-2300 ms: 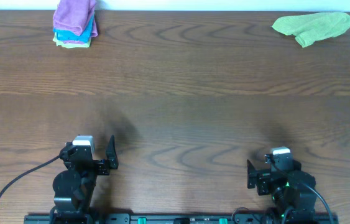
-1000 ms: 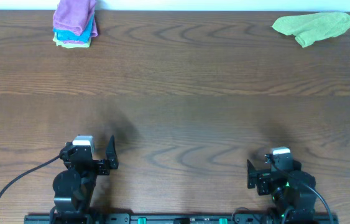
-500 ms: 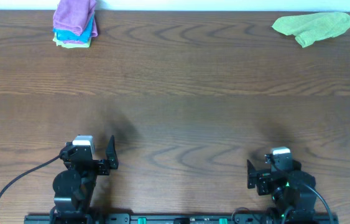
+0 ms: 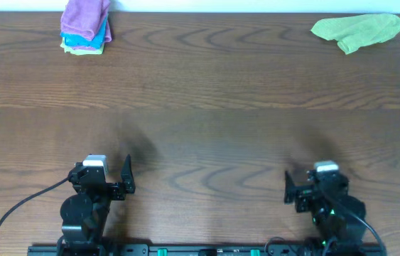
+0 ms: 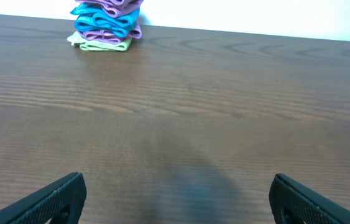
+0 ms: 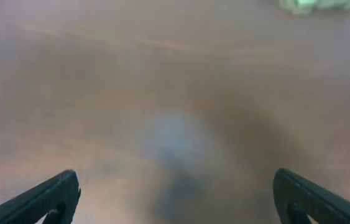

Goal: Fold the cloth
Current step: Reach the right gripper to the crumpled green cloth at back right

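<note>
My cloth [image 4: 358,30] crumpled, long axis along table [image 4: 200,85] far edge; left gripper [image 5: 175,200], right gripper [image 6: 175,194] well apart from it, jaws wide, empty.

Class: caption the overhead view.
Left end effector and right end effector open near; crumpled green cloth far right, folded stack far left.

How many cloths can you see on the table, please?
4 at least: the loose lime-green cloth at the far right corner, and a purple cloth, blue cloth and pale green cloth stacked far left; the stack may hide more.
</note>
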Robot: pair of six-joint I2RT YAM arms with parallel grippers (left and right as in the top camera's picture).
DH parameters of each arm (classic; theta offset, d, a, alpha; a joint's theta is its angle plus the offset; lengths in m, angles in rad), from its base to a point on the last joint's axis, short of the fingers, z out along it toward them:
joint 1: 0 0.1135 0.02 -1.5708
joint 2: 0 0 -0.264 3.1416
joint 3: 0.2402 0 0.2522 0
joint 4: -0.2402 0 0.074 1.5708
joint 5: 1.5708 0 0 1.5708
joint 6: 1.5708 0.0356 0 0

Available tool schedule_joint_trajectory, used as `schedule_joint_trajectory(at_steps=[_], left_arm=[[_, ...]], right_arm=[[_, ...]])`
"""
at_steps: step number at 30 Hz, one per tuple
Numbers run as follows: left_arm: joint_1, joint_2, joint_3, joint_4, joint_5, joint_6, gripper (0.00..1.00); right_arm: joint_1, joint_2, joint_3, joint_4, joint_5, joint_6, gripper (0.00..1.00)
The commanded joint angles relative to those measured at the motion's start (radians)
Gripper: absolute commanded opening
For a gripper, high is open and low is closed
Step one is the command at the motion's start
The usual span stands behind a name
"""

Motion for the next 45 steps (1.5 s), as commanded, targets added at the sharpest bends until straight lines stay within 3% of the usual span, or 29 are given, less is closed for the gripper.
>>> schedule_joint_trajectory(at_steps=[1,4,8,12,25,36,45], left_arm=[[0.004,-0.007,-0.023,-0.003,-0.011,-0.003,0.95],[0.004,-0.007,-0.023,-0.003,-0.011,-0.003,0.95],[0.004,-0.007,-0.023,-0.003,-0.011,-0.003,0.95],[0.004,-0.007,-0.023,-0.003,-0.011,-0.003,0.95],[0.004,-0.007,-0.023,-0.003,-0.011,-0.003,0.95],[0.004,-0.007,-0.023,-0.003,-0.011,-0.003,0.95],[0.004,-0.007,-0.023,-0.003,-0.011,-0.003,0.95]], right_arm=[[0.01,-0.009,-0.003,0.142,0.02,0.219,0.99],[0.01,-0.009,-0.003,0.213,0.069,0.447,0.99],[0.007,-0.004,-0.005,0.318,0.385,0.563,0.99],[-0.01,0.067,-0.005,0.441,0.461,0.55,0.99],[-0.129,0.931,0.075,1.07,0.425,0.492,0.99],[-0.257,1.507,0.513,1.076,0.211,0.465,0.99],[-0.367,1.851,0.966,0.89,0.012,0.455,0.99]])
